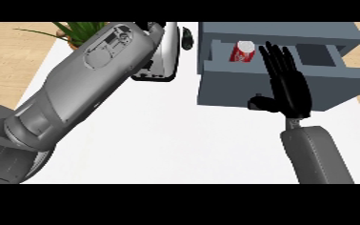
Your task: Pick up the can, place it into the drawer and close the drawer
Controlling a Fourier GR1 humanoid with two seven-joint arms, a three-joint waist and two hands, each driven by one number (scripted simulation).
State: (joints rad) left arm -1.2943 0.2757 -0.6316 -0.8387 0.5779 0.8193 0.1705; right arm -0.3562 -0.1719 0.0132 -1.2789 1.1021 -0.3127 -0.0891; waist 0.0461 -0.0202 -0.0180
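In the head view, the can (244, 51) is seen upright inside the open drawer (232, 83), just left of the right hand (290, 86), which is held flat, unclenched, over the drawer front; the left forearm (84, 86) is farther off.

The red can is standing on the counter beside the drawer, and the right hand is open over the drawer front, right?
Not quite: the head view shows the red can inside the open drawer, not on the counter. The right hand is open over the drawer front, as you said.
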